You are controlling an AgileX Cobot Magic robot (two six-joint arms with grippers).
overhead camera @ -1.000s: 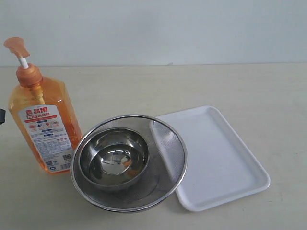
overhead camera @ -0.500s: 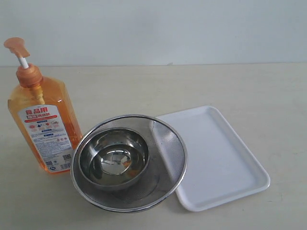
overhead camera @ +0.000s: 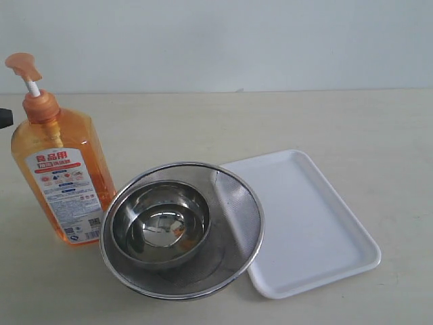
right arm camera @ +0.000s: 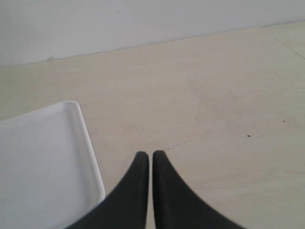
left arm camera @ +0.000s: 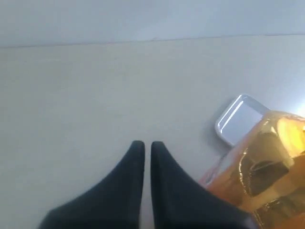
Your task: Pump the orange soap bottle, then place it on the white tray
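Pale beige tabletop, white wall behind.

Exterior view: we list the orange soap bottle [overhead camera: 61, 176] upright at far left, long axis vertical, pump raised. A steel strainer bowl [overhead camera: 233, 203] sits between it and the white tray [overhead camera: 304, 223].

Left wrist view: left gripper [left arm camera: 144, 145], jaws pressed together, empty, bottle close alongside.

Right wrist view: right gripper [right arm camera: 145, 155], jaws likewise together, empty, near the tray rim.

We judge the left arm nearer the bottle.
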